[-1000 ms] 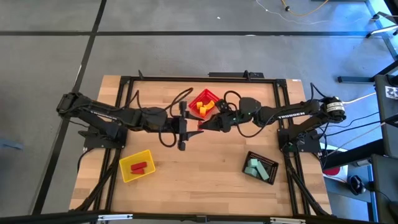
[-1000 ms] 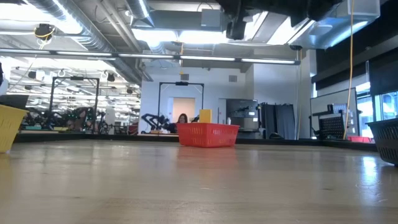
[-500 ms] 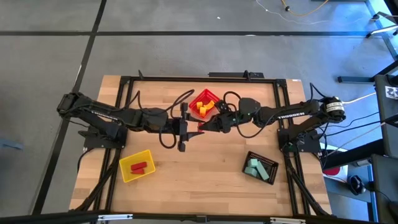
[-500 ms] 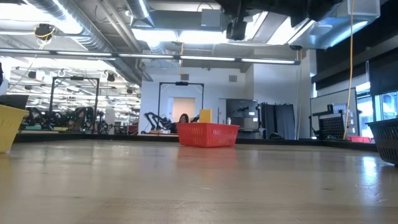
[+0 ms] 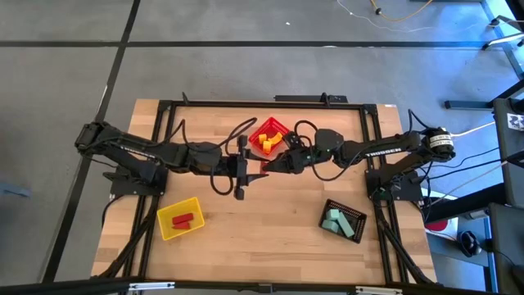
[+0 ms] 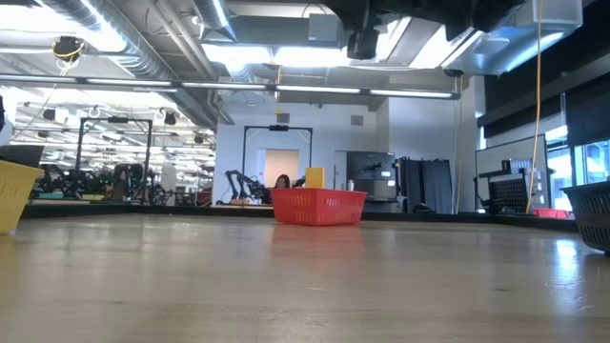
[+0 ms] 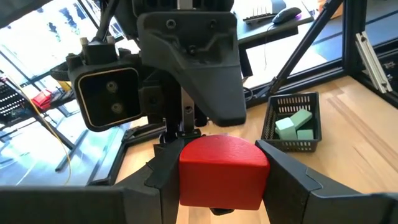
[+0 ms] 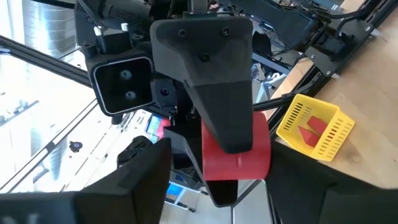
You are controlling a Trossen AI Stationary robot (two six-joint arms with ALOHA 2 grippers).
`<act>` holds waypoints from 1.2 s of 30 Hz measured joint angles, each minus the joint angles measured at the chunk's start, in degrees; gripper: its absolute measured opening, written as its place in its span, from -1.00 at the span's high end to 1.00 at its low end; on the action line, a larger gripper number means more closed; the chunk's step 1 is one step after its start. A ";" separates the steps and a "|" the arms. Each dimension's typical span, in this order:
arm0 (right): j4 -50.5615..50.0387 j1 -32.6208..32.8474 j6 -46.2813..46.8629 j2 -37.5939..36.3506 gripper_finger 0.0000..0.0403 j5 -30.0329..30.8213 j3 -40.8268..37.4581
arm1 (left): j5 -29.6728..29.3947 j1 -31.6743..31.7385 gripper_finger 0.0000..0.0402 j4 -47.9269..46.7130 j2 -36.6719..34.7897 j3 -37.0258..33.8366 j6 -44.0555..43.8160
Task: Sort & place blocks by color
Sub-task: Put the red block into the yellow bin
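Both grippers meet in mid-air over the table's middle. A red block (image 5: pixel 264 166) sits between them. My left gripper (image 5: pixel 252 167) reaches in from the left and is shut on the block (image 7: pixel 224 171). My right gripper (image 5: pixel 273 164) faces it from the right, turned a quarter turn against the left one. It is open, with its fingers around the block (image 8: pixel 239 167) and a gap showing on one side. Two red blocks lie in the yellow bin (image 5: pixel 168 230), yellow ones in the red bin (image 5: pixel 279 125), mint green ones in the black bin (image 5: pixel 354 215). My left gripper pinches the red block between its two fingers, on two opposite sides (image 7: pixel 186 177). The fingers (image 7: pixel 287 180) lie level and come from the table's left. The block is lifted clear of the table.
The red bin (image 6: pixel 318 206) stands at the far middle, the yellow bin (image 6: pixel 13 195) near left, the black bin (image 6: pixel 593 215) near right. Bare wood lies between them. Cables loop over the table beside the left arm (image 5: pixel 221 176). A person shows far behind in the room.
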 joint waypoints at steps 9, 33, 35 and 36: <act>-1.23 -2.41 -1.49 -0.09 -0.23 -2.23 0.00 | -0.71 0.02 0.20 -4.94 -3.97 0.01 -3.04; -12.48 -14.92 -20.15 -6.87 -0.23 -6.69 0.02 | -8.87 -11.42 0.20 -39.97 -30.42 -7.84 -43.32; -20.89 -15.29 -25.86 -11.16 -0.23 -2.24 0.04 | -10.86 -12.51 0.20 -37.41 -32.86 -11.16 -45.59; -25.10 -15.36 -28.87 -13.30 -0.23 0.41 0.04 | -11.41 -12.91 0.20 -35.33 -34.01 -12.97 -46.24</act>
